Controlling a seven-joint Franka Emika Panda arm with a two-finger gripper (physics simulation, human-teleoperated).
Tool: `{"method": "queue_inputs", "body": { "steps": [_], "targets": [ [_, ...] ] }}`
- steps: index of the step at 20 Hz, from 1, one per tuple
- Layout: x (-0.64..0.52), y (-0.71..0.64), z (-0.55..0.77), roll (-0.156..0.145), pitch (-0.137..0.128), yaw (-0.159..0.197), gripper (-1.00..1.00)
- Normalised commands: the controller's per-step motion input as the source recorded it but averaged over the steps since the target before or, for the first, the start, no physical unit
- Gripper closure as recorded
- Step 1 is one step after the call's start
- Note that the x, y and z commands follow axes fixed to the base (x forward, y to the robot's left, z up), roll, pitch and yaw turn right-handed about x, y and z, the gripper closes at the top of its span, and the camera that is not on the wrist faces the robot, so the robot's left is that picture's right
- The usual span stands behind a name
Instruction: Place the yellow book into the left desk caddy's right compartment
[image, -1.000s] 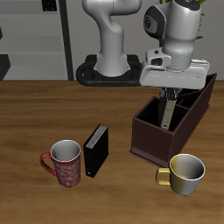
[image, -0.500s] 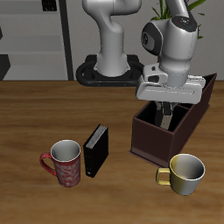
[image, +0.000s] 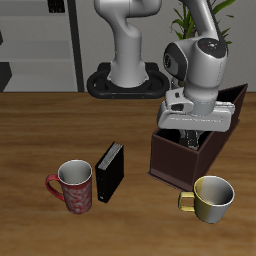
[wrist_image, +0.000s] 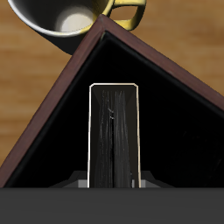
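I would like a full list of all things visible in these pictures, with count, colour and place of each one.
yellow book: one, dark spine with pale edges, upright inside the caddy, between the fingers.
left desk caddy: one, maroon-brown, beneath the gripper.
black book: one, black, upright beside the red mug.
red mug: one, red patterned, near the table's front edge.
yellow mug: one, yellow, before the caddy.
table: one, brown wood.
gripper: one, white-grey, lowered into the caddy.
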Motion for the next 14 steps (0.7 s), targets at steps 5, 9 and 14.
{"method": "queue_inputs", "body": {
  "steps": [5,9,14],
  "targets": [
    [0.01,-0.05,0.03,-0.037,0.004,0.016,-1.00],
    [0.01,-0.07,0.13,0.018,-0.025,-0.020,-1.00],
    [-0.04,-0.02,0.10,0.003,-0.022,0.001,-1.00]
  ]
}}
